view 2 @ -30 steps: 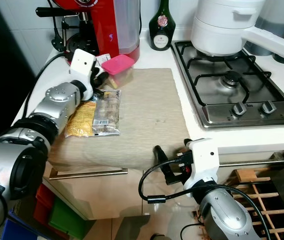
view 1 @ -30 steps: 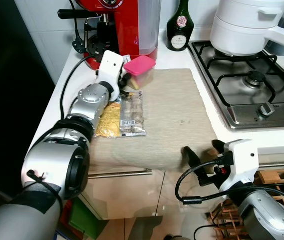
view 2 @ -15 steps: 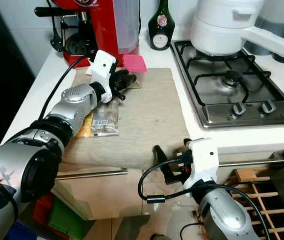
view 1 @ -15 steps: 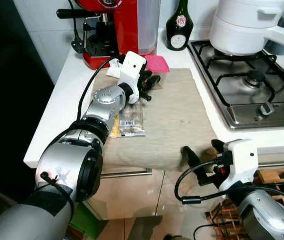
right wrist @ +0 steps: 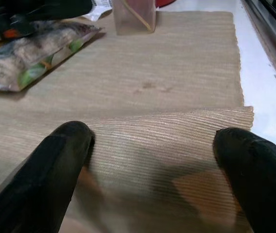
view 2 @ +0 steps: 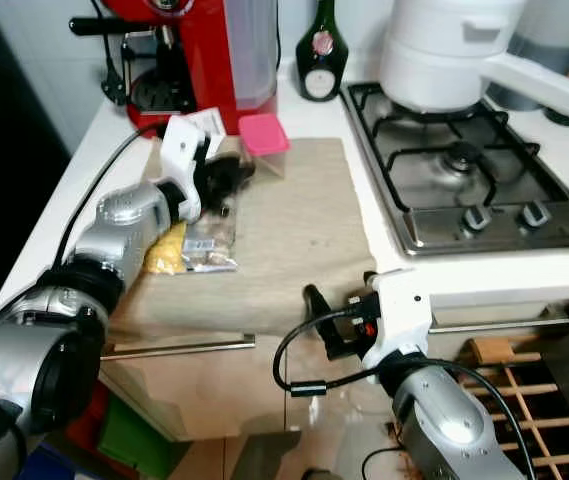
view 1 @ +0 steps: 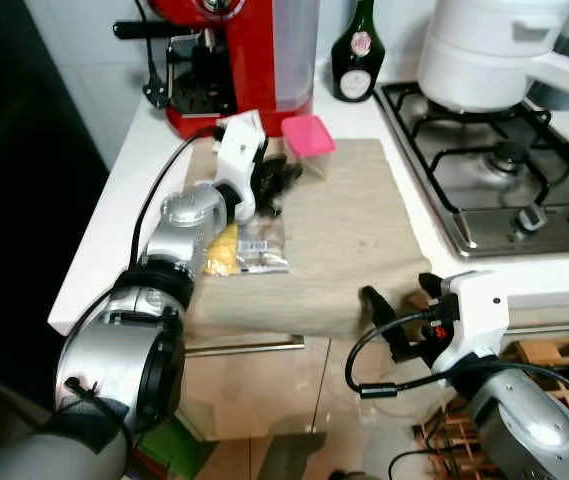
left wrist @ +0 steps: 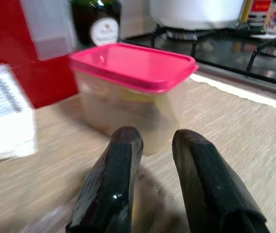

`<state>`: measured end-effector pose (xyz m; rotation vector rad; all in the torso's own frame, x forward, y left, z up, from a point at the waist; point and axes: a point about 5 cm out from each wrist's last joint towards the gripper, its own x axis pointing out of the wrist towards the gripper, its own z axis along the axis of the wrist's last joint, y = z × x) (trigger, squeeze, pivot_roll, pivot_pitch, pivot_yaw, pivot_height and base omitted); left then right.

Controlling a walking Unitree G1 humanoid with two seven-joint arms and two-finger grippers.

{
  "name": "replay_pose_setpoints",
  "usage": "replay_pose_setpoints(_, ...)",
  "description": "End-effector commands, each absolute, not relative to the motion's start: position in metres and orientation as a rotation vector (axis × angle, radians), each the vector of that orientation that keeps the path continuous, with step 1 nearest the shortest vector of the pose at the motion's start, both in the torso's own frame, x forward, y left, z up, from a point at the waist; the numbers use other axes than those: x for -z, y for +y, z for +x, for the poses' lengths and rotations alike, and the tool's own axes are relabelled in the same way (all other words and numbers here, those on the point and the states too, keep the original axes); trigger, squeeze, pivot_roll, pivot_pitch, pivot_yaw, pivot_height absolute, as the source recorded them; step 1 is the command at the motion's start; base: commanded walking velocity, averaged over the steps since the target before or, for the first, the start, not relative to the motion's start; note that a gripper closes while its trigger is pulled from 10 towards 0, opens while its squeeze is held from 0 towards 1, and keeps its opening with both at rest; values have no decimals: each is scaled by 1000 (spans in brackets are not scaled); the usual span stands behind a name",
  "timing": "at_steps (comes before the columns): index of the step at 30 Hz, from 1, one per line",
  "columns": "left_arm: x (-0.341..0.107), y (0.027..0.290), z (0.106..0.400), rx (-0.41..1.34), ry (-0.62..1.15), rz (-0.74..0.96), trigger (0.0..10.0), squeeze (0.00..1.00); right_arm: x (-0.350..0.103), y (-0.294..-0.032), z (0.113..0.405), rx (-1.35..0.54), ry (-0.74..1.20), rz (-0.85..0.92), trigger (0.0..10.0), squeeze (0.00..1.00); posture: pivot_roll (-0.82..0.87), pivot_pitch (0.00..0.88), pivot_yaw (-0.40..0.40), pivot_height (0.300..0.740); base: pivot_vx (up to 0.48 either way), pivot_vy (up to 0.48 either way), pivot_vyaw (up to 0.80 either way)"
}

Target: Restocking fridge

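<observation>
On the tabletop point(view 1: 114, 215), a woven mat point(view 1: 349, 235) with a lidded food container point(view 1: 307, 140) at its far edge, snack packets point(view 1: 249, 245) on its left part, coffee machine point(view 1: 234, 55) and bottle point(view 1: 352, 50) behind, gas hob point(view 1: 494, 165) with pot point(view 1: 484, 50) to the right.

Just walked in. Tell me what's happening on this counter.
The left gripper hovers just short of the pink-lidded container on the beige mat, jaws nearly closed and holding nothing. Snack packets lie beneath its arm. The right gripper hangs open at the counter's front edge.
</observation>
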<state>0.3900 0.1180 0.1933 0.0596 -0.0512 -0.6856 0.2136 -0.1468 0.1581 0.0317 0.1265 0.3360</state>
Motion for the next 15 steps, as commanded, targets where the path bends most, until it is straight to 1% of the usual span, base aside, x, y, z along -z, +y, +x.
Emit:
replay_pose_setpoints(1, -200, 129, 383, 583, -112, 35, 10000, 251, -154, -148, 219, -312, 136, 44, 10000, 0, -282, 46, 74, 740, 0, 0, 0)
replay_pose_setpoints(2, -207, 135, 376, 509, -170, -5, 10000, 1000, -162, -151, 226, -270, 82, 44, 10000, 0, -274, 40, 74, 740, 0, 0, 0)
replay_pose_setpoints(3, -211, 140, 369, 443, -215, -6, 10000, 1000, -168, -153, 233, -228, 40, 39, 10000, 0, -251, 27, 70, 740, 0, 0, 0)
replay_pose_setpoints(4, -211, 140, 369, 443, -215, -6, 10000, 1000, -168, -153, 233, -228, 40, 39, 10000, 0, -251, 27, 70, 740, 0, 0, 0)
replay_pose_setpoints(5, -216, 147, 353, 327, -291, 43, 10000, 1000, -182, -153, 248, -185, -38, 34, 10000, 0, -219, 4, 66, 740, 0, 0, 0)
replay_pose_setpoints(7, -217, 146, 339, 269, -318, 27, 10000, 1000, -186, -150, 259, -190, -68, 25, 10000, 0, -186, 0, 60, 740, 0, 0, 0)
replay_pose_setpoints(8, -217, 146, 339, 269, -318, 27, 10000, 1000, -186, -150, 259, -190, -68, 25, 10000, 0, -186, 0, 60, 740, 0, 0, 0)
replay_pose_setpoints(11, -210, 140, 314, 246, -312, 55, 10000, 1000, -183, -143, 274, -201, -83, 28, 10000, 0, -121, 0, 44, 740, 0, 0, 0)
replay_pose_setpoints(13, -203, 139, 302, 244, -278, 82, 10000, 1000, -182, -139, 283, -190, -98, 29, 10000, 0, -102, 0, 38, 740, 0, 0, 0)
replay_pose_setpoints(14, -203, 139, 302, 244, -278, 82, 10000, 1000, -182, -139, 283, -190, -98, 29, 10000, 0, -102, 0, 38, 740, 0, 0, 0)
replay_pose_setpoints(15, -200, 140, 295, 244, -256, 102, 10000, 1000, -182, -139, 284, -168, -119, -3, 10000, 0, -88, 0, 34, 740, 0, 0, 0)
